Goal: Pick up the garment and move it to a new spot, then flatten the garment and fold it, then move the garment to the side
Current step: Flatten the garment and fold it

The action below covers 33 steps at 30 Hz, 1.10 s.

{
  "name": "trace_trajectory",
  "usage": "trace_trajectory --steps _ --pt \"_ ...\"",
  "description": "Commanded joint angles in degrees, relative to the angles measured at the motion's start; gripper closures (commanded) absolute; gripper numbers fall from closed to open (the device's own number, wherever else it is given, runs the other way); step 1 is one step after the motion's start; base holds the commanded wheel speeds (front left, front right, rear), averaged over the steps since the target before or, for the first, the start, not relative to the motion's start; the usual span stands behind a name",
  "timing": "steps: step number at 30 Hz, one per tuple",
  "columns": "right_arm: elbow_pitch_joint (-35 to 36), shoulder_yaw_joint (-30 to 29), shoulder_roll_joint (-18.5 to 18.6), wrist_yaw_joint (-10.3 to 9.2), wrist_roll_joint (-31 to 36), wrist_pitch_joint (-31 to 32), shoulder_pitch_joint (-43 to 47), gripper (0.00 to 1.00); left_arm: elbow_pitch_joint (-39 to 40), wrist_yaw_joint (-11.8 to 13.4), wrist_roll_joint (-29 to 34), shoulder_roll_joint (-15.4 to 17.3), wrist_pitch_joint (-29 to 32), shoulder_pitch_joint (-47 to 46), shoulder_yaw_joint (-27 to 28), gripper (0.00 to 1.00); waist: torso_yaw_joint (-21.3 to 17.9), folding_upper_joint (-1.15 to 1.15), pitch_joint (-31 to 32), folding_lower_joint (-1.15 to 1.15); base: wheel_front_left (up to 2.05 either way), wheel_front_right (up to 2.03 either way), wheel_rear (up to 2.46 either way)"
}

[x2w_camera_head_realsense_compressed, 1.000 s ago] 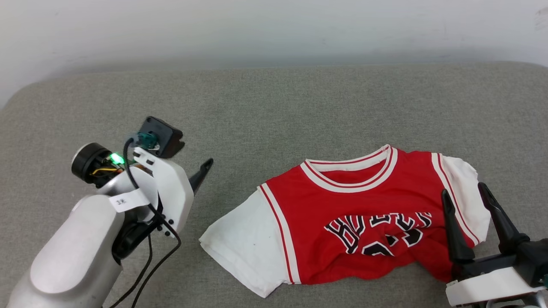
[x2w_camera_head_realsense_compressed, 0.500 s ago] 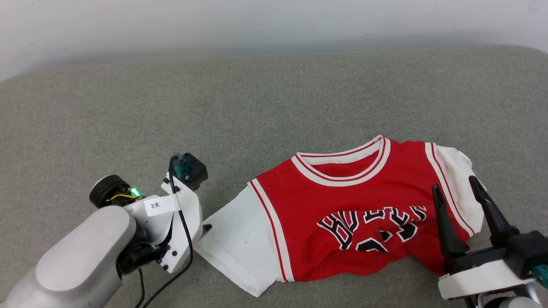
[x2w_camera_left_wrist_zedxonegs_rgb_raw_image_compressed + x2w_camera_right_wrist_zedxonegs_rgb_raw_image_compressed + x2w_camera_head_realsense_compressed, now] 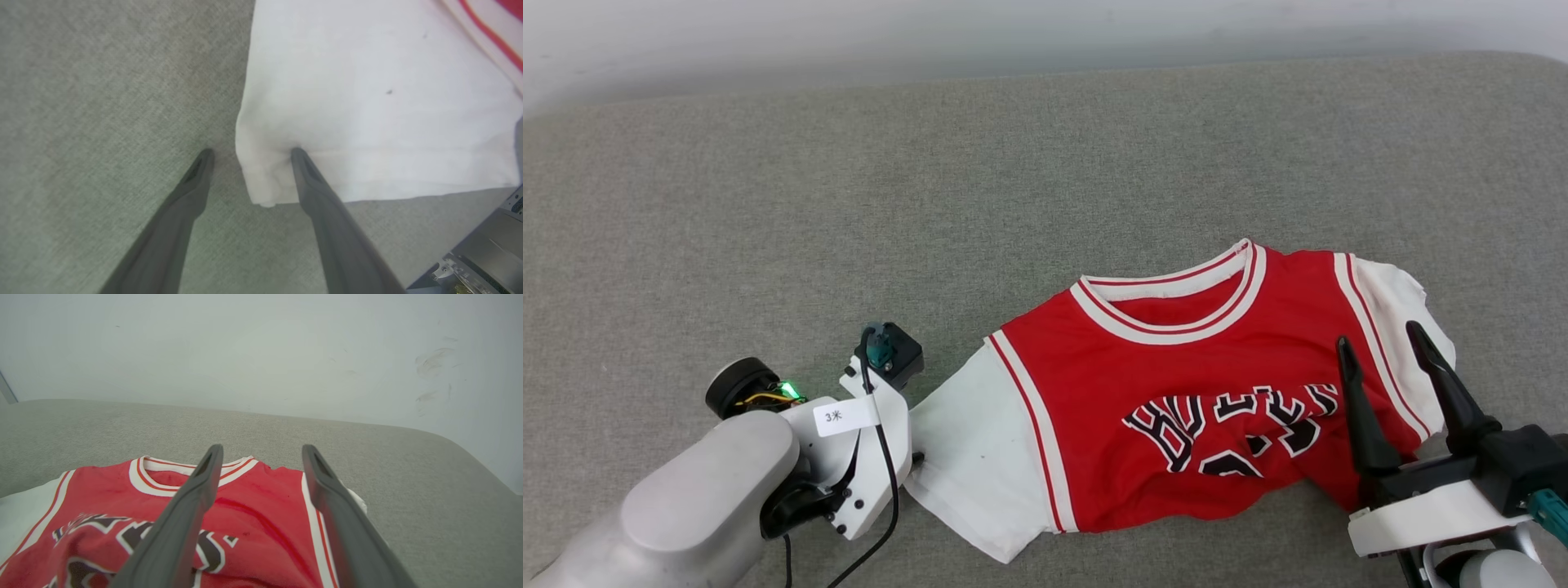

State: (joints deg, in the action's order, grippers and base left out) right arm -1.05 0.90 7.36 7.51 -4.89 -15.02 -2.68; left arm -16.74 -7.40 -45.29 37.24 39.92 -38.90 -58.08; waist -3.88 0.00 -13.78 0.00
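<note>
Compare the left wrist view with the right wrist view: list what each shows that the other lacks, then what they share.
Left wrist view adds: the open left gripper straddling the corner of the white sleeve, one finger on it, one beside it. Right wrist view adds: the open right gripper, the striped collar, black lettering and the pale wall. Shared: the garment on the grey cushion.

Head view. My left gripper (image 3: 916,459), its fingers mostly hidden beneath the wrist, sits at the white sleeve edge of the garment (image 3: 1176,384), lying front-up on the grey cushion (image 3: 768,204). My right gripper (image 3: 1378,336) stands fingers apart at the opposite sleeve.
</note>
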Motion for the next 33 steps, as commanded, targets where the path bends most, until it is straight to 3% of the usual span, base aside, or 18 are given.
trace_trajectory --steps 1,2,12,25,29,33 --pt "-0.1 0.08 -0.23 -0.04 0.16 -0.18 -0.92 0.0 -1.73 -0.03 -0.26 -0.64 0.17 2.1 -2.29 0.96 0.0 0.0 -0.04 0.0 0.0 0.0 0.0" --pt "-0.14 0.06 -0.24 -0.04 0.14 -0.19 -0.97 0.0 -1.96 -0.04 -0.54 -0.74 -0.34 1.91 -2.94 1.0 0.03 0.0 0.0 0.0 0.0 0.0 0.0" --pt "0.28 -0.83 -0.54 -0.04 0.01 -0.19 -0.08 0.0 -2.49 0.07 -1.83 2.49 -9.26 -4.78 0.22 1.0 0.51 0.0 1.84 0.0 0.0 0.0 0.0" --pt "0.01 -3.71 -0.78 -0.04 0.82 -0.17 -0.3 0.0 -7.94 4.5 -5.93 9.23 -12.46 -5.6 7.45 1.0 -1.33 0.0 -0.1 0.0 0.0 0.0 0.0" --pt "-0.46 -4.7 -0.96 -0.04 1.47 -0.18 -1.08 0.0 -11.53 5.06 -6.84 10.06 -13.56 -4.26 8.1 1.0 -1.96 0.0 -1.25 0.0 0.0 0.0 0.0" --pt "-1.3 -5.14 -0.98 -0.04 1.91 -0.18 -1.82 0.0 -16.22 4.91 -8.18 8.45 -15.13 -3.13 8.52 1.0 -2.33 0.0 -2.17 0.0 0.0 0.0 0.0"
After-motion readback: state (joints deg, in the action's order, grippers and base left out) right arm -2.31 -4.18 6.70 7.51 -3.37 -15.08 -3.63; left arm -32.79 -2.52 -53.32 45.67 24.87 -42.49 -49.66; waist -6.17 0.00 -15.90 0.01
